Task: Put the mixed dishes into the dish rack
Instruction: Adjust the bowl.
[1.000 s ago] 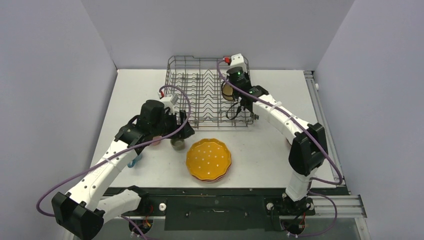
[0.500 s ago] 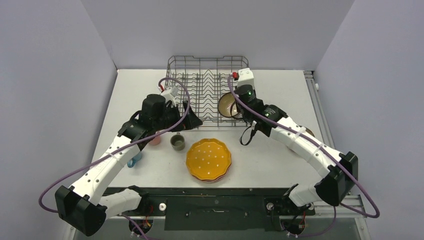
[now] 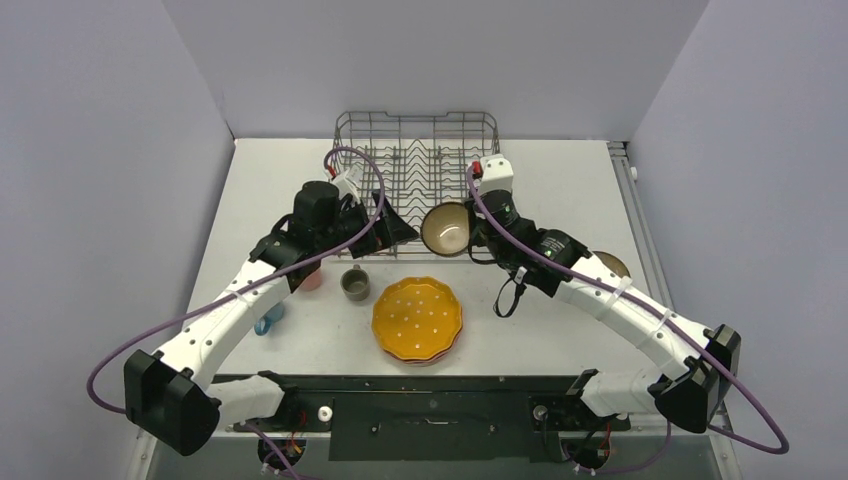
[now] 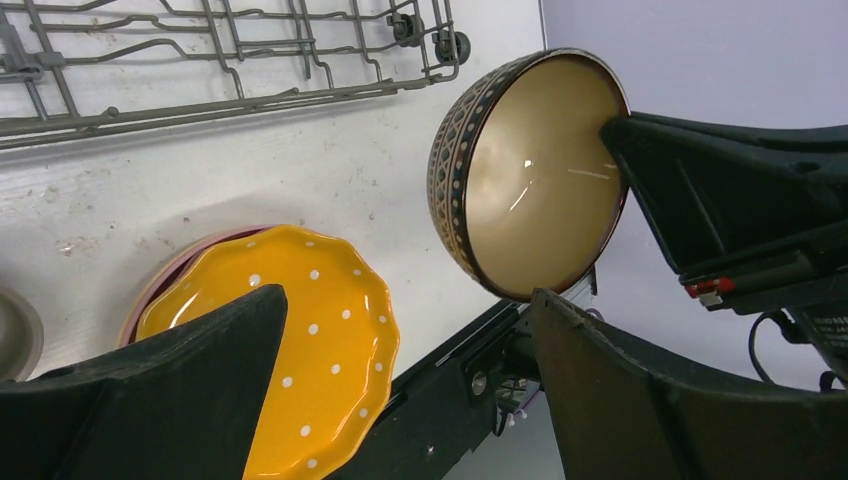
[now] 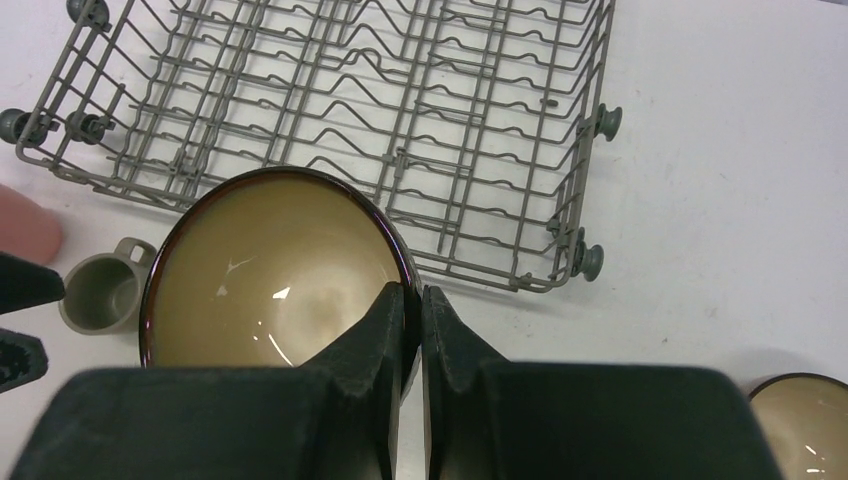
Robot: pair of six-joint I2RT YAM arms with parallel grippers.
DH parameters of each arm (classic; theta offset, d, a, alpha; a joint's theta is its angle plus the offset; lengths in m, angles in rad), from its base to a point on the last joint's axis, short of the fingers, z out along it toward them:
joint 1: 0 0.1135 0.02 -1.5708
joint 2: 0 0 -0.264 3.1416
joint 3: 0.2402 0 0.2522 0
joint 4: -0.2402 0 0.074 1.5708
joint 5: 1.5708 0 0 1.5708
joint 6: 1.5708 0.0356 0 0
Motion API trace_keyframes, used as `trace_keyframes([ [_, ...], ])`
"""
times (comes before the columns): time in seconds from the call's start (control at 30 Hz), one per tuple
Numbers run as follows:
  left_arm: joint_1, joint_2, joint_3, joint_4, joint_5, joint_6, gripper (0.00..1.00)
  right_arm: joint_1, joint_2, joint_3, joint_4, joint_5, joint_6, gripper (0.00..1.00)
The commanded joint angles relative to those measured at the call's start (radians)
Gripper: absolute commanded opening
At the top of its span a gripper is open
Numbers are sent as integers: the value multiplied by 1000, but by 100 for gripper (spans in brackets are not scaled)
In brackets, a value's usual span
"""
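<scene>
Nothing racked yet: the dark brown bowl (image 3: 446, 229) is clamped in the right tool (image 5: 412, 305) at the dish rack (image 3: 415, 114)'s near edge. The left tool (image 4: 405, 310) is spread wide, empty. Orange plate (image 3: 417, 318), grey-green cup (image 3: 354, 284) are left unloaded.

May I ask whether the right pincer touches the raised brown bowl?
Touching: right wrist view shows the right pincer pinching the brown bowl by its rim.

We see glossy glazed ceramic on brown bowl (image 5: 270, 270) & dotted plate (image 4: 300, 330); rack (image 5: 420, 110) = matt grey metal wire.
</scene>
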Motion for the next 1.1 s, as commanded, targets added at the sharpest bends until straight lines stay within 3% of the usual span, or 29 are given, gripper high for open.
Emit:
trace_keyframes([
  [0.0, 2, 12, 41, 67, 23, -41, 88, 30, -63, 2, 70, -2, 55, 0],
  [0.3, -14, 32, 34, 47, -17, -52, 83, 93, -44, 40, 59, 22, 73, 0],
  [0.5, -25, 49, 47, 39, -18, -50, 69, 142, -17, 75, 37, 87, 62, 0],
  [0.73, -38, 61, 54, 14, -39, -37, 59, 182, 8, 110, 24, 142, 49, 0],
  [1.07, -50, 80, 68, 11, -25, -30, 28, 211, 52, 150, 3, 205, 31, 0],
])
